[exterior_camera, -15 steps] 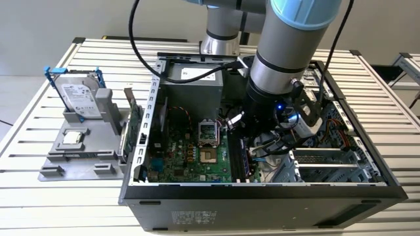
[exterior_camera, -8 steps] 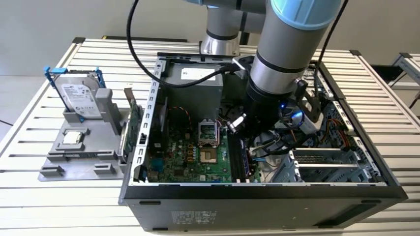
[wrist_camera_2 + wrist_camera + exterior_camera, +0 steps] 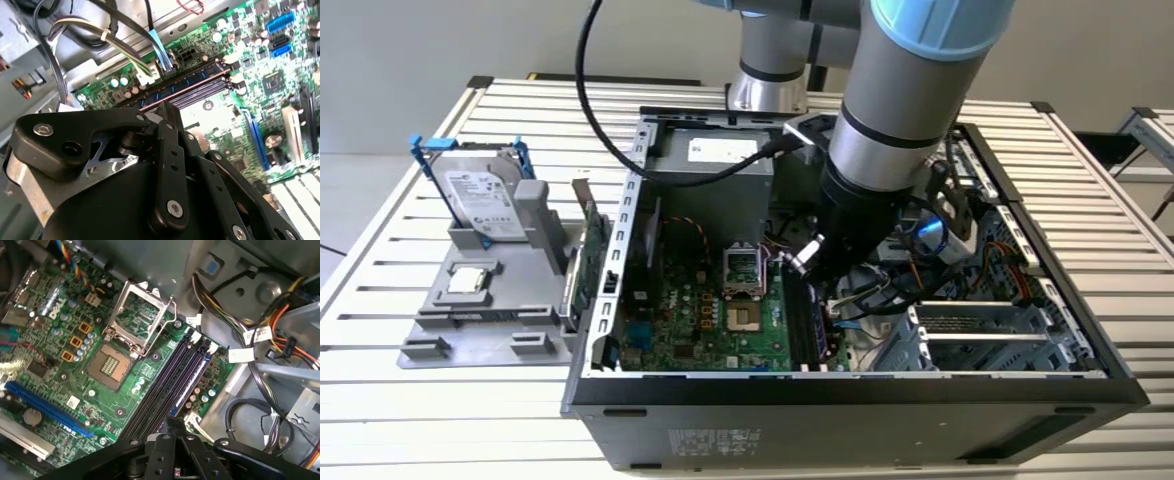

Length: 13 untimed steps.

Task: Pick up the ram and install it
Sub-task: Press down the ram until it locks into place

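Already the ram (image 3: 189, 381) sits upright in a memory slot beside the open CPU socket (image 3: 112, 365), gripper (image 3: 170, 427) poised above it, jaw state unclear; judged light, stiff, fragile, best handled by its long edges.

The ram (image 3: 822, 322) is a long, narrow, dark-blue stick. It stands on its long edge in the outermost of the parallel memory slots (image 3: 801, 318), on the side of the green motherboard (image 3: 707, 320) towards the exterior view's right, just below the middle of that frame. In both wrist views its thin blue top edge (image 3: 192, 381) (image 3: 182, 86) runs straight along the darker slots (chips and label cannot be made out).
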Tool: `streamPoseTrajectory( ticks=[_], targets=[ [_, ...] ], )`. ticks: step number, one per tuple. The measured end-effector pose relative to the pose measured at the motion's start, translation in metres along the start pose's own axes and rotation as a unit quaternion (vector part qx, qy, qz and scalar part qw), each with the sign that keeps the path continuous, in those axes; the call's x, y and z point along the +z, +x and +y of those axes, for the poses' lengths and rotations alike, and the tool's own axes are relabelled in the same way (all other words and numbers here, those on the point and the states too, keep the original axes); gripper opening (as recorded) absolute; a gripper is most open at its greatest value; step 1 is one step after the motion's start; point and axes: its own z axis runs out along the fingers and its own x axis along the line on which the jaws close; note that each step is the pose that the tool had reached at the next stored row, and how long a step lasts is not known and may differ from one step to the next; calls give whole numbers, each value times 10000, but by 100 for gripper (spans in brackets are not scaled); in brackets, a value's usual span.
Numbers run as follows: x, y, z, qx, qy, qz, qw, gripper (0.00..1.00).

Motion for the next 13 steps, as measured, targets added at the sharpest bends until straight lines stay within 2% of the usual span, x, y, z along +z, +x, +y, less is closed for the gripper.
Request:
streamPoseTrajectory(
  ticks=[4, 7, 10, 13],
  targets=[
    [0, -2, 3, -316, 2, 4, 9995, 0],
    [2, -2, 4, -556, 4, 7, 9985, 0],
    [7, -2, 4, -817, 5, 8, 9967, 0],
    [17, -2, 4, -1088, 2, 9, 9941, 0]
  ],
)
